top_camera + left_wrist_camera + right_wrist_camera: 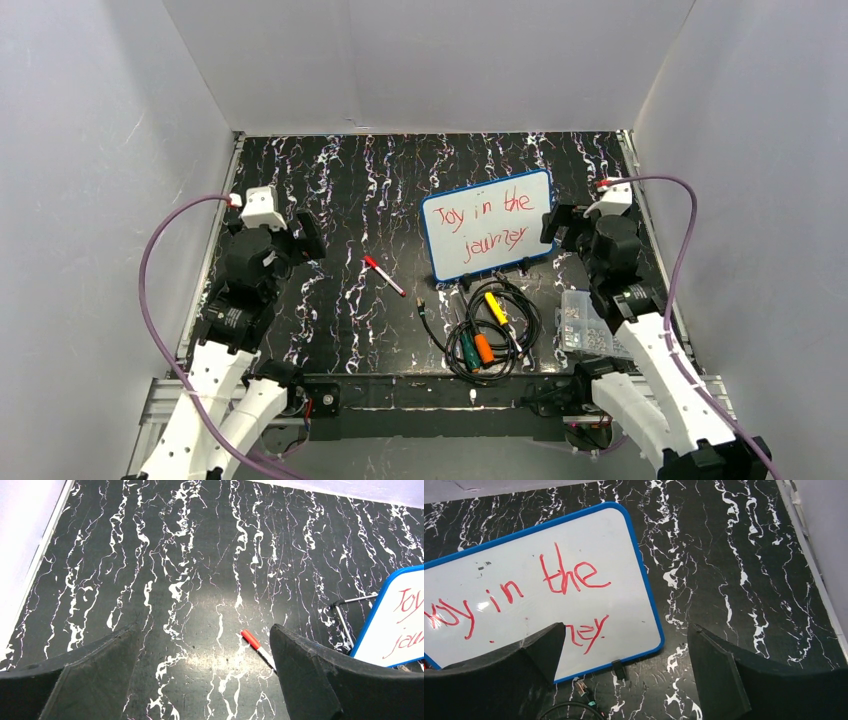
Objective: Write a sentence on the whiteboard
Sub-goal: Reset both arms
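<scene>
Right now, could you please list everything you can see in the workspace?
whiteboard: one, white with a blue rim, right of centre on the table
sentence: one, red, two lines on the whiteboard, "Joy in the journey"
marker: one, red and white, lying left of the whiteboard
cable bundle: one, black with yellow, orange and green screwdrivers lying on it, nearer than the whiteboard
screw box: one, clear plastic, right of the cable bundle
table: one, black with white veining
left gripper: one, black, open, empty, near the marker
right gripper: one, black, open, empty, at the whiteboard's right end
</scene>
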You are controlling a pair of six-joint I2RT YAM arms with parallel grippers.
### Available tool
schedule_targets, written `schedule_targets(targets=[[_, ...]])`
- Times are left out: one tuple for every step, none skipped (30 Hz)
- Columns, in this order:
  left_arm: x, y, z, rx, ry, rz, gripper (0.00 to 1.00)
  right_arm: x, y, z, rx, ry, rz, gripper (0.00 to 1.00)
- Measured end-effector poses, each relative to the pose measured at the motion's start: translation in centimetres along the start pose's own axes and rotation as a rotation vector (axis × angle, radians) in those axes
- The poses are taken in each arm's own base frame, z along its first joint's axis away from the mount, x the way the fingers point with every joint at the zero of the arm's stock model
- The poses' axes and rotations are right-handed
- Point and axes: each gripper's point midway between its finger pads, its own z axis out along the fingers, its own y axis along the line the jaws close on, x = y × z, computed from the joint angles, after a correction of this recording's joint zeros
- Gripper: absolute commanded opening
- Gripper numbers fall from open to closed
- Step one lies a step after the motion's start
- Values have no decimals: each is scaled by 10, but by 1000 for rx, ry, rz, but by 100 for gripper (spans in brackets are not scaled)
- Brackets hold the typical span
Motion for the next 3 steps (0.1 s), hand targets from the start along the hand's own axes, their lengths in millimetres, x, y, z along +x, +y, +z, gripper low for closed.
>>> schedule_targets(targets=[[-1,0,-1,1,-3,-1,98,0,-1,-2,4,-8,-1,99],[-2,0,-1,2,-7,-2,98,0,-3,-3,8,-14,-3,99],[-2,0,-2,3,-11,-3,98,-1,-4,-5,12,-20,-3,99]])
